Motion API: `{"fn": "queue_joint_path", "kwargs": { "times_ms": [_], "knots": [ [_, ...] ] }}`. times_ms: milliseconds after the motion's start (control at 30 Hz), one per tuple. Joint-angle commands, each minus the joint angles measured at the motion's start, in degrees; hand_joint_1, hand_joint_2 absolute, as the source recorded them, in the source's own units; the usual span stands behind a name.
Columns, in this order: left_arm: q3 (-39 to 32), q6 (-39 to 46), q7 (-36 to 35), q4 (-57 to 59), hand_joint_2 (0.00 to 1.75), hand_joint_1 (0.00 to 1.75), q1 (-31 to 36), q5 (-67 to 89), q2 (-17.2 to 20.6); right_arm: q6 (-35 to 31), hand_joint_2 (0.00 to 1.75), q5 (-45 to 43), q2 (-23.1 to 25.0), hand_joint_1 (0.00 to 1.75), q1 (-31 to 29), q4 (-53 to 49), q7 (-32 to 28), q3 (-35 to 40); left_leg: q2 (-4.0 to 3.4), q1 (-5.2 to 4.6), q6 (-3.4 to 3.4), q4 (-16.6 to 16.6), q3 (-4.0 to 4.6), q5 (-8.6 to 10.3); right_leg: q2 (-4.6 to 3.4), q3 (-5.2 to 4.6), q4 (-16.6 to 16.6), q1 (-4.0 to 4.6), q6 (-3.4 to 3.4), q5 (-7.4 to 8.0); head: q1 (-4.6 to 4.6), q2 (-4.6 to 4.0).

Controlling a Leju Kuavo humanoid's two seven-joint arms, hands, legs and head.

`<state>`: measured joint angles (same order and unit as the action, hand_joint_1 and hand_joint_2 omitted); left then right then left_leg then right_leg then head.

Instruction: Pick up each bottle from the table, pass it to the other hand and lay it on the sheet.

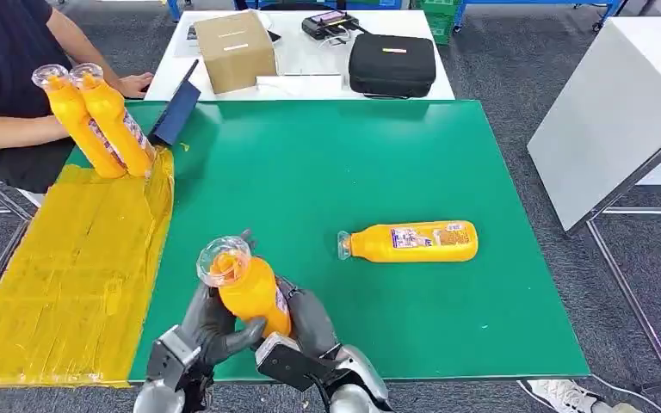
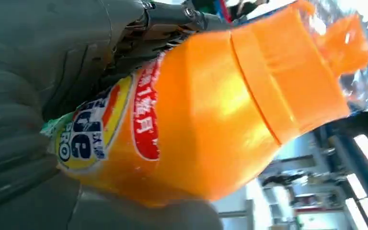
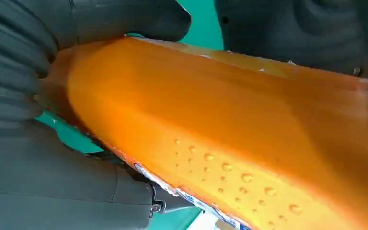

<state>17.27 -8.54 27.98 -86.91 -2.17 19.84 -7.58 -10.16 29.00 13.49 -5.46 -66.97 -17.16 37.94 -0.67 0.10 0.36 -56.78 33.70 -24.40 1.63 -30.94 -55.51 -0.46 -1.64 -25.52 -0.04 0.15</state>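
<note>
Green table (image 1: pixel 327 172) bears yellow sheet (image 1: pixel 69 275), bottle (image 1: pixel 413 241).

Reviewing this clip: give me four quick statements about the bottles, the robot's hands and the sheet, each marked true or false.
1. Both hands, left hand and right hand, grip one orange plastic bottle. True.
2. The green table bears no loose bottle. False: a second orange bottle lies on its side there.
3. Two orange bottles stand at the yellow sheet's far end. True.
4. The black zipped case sits on the yellow sheet. False: it is on the white table beyond.
</note>
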Motion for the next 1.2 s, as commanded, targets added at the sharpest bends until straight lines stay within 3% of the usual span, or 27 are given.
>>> {"fn": "queue_joint_path", "kwargs": {
  "times_ms": [33,533,900,933,1033,1133,1200],
  "knots": [
    [8.24,-1.45,0.55,12.05,1.75,1.75,4.58,3.35,3.58,3.22,1.75,0.92,1.76,1.75,-3.88,8.73,-0.01,6.38,0.01,-0.01,-0.02,0.05,-0.08,0.01,-0.09,0.08,0.03,-0.01,0.03,0.00,0.00,0.00],
    [7.75,-1.18,0.04,11.42,1.75,1.75,4.18,4.03,4.09,3.88,1.75,1.00,2.09,1.75,-4.58,9.76,0.06,6.75,-0.01,0.00,-0.02,0.00,0.00,-0.01,-0.13,0.01,-0.01,0.00,0.03,0.00,0.00,0.00],
    [6.85,1.77,-0.92,10.09,1.75,1.75,3.71,6.16,3.84,0.75,1.75,2.50,1.68,1.75,-3.92,9.39,0.90,5.57,0.01,-0.01,-0.02,0.00,-0.02,-0.02,-0.13,0.03,-0.02,-0.02,0.04,-0.02,0.00,0.00],
    [-0.31,11.58,-7.85,5.01,1.75,1.75,2.94,12.00,3.42,-2.72,0.00,9.26,-3.63,0.00,1.02,-3.66,9.01,-1.03,0.04,0.03,-0.04,-0.03,-0.02,-0.04,-0.14,0.06,-0.01,0.02,0.05,-0.04,0.00,0.00],
    [-5.80,15.95,-9.77,2.16,1.75,1.75,4.61,15.40,4.23,-1.21,0.00,10.67,-9.73,0.00,4.74,-13.79,9.92,-6.08,0.25,0.05,-0.02,-0.05,0.04,-0.02,0.07,0.07,0.02,0.04,0.03,-0.06,0.02,0.00],
    [-13.08,25.60,-11.92,0.39,1.75,1.75,6.61,27.49,5.92,0.05,0.00,11.94,-16.46,0.00,10.27,-22.86,10.43,-13.89,0.37,0.04,0.01,-0.06,0.08,0.02,0.19,0.07,0.04,0.02,0.00,-0.05,0.02,0.00],
    [-15.90,28.18,-11.62,0.12,1.75,1.75,7.02,31.08,6.17,1.12,0.00,11.54,-18.78,0.00,12.74,-25.71,9.46,-17.34,0.44,0.01,0.00,-0.03,0.06,0.05,0.25,0.09,0.03,-0.01,0.01,-0.05,0.00,0.00]
  ]
}}
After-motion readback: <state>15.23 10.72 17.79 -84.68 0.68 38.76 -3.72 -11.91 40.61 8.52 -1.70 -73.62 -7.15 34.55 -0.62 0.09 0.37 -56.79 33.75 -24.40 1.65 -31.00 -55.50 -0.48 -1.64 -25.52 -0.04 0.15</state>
